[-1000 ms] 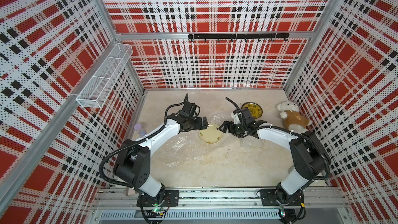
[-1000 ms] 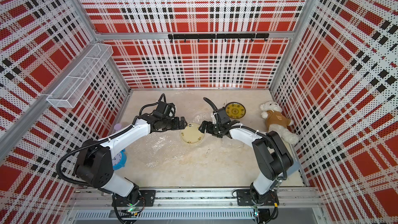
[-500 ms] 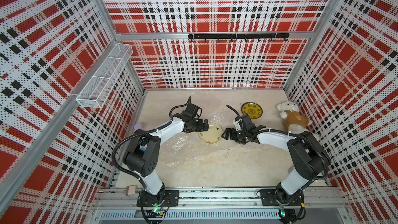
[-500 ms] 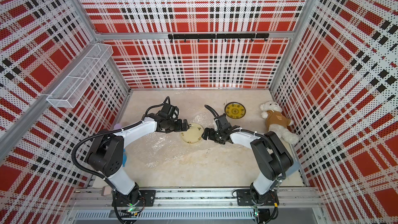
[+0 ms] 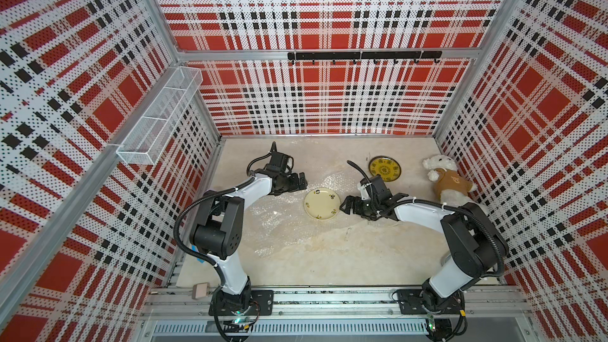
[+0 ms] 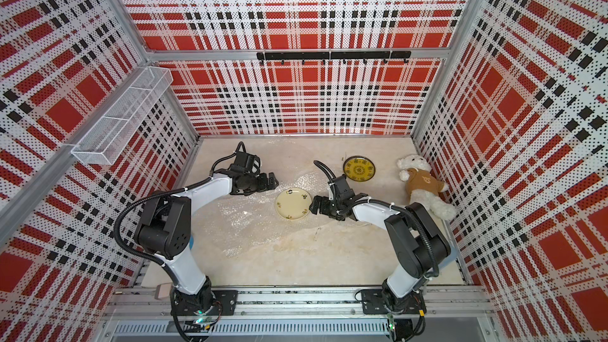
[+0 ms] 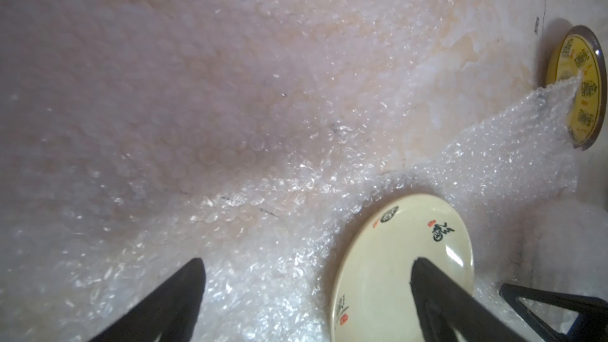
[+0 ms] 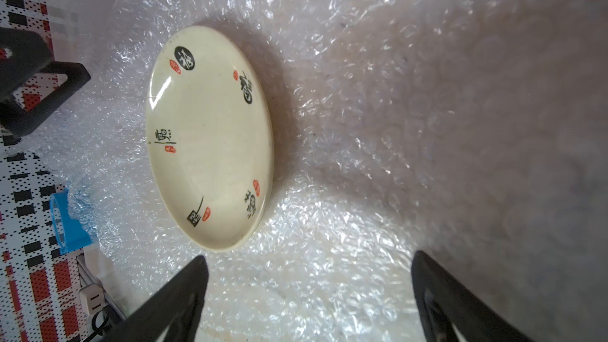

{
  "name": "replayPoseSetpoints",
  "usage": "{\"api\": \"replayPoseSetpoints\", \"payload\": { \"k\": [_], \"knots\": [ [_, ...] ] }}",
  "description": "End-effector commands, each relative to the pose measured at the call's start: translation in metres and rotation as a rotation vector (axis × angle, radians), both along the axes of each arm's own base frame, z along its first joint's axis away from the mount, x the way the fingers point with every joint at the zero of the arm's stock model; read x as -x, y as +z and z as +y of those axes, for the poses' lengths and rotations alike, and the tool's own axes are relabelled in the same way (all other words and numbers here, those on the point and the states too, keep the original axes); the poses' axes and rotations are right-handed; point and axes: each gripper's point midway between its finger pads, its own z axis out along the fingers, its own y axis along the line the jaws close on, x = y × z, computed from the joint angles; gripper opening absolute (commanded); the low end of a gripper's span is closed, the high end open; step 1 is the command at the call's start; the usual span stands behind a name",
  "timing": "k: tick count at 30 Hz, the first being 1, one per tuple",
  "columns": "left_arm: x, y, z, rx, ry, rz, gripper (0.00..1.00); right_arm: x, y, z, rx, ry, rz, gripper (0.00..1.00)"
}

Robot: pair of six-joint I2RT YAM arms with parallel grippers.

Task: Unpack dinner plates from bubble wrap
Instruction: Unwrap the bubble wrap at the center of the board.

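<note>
Your round cream ceramic plate with dark motifs (image 5: 321,204) lies uncovered on the clear, crinkly bubble wrap sheet (image 5: 279,223) spread over the beige tabletop (image 5: 378,258). Your left jaws and right jaws stand apart, empty, flanking it. The round yellow dark-rimmed plate (image 5: 384,168) sits farther back.

In the left wrist view the cream plate (image 7: 378,258) just ahead of the left gripper (image 7: 306,263) is cut off by the picture's edge, and one of the jaws covers part of it. Farther beyond those jaws, the yellow plate (image 7: 587,57) lies just inside the picture's edge, a corner of bubble wrap (image 7: 493,146) overlapping it. In the right wrist view, a blue object (image 8: 62,225) lies half behind wrap, unidentifiable.
</note>
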Motion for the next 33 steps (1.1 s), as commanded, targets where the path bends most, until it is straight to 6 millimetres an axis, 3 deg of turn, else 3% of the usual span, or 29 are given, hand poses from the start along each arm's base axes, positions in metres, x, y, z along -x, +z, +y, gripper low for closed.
{"api": "replayPoseSetpoints", "payload": {
  "k": [1,15,18,23,27,29,33],
  "knots": [
    [-0.008,-0.006,0.007,0.002,0.014,-0.007,0.99,-0.002,0.009,0.0,-0.003,0.002,-0.048,0.97],
    [-0.005,-0.025,0.018,0.004,0.051,0.011,1.0,-0.003,0.012,-0.002,0.003,0.004,-0.06,0.97],
    [-0.011,-0.006,0.023,0.039,0.074,-0.019,1.0,-0.003,0.016,-0.002,0.001,0.007,-0.067,0.97],
    [-0.017,0.055,0.027,0.028,0.075,-0.116,0.99,-0.009,0.037,0.0,0.002,0.016,-0.106,0.97],
    [-0.008,0.094,0.024,0.041,0.062,-0.179,0.99,-0.015,0.057,0.002,-0.003,0.023,-0.144,0.97],
    [-0.001,0.107,0.016,0.049,0.044,-0.208,0.99,-0.02,0.067,0.005,-0.008,0.029,-0.162,0.97],
    [0.017,0.111,0.009,0.021,0.065,-0.207,1.0,-0.032,0.082,0.007,-0.023,0.039,-0.182,0.98]
  ]
}}
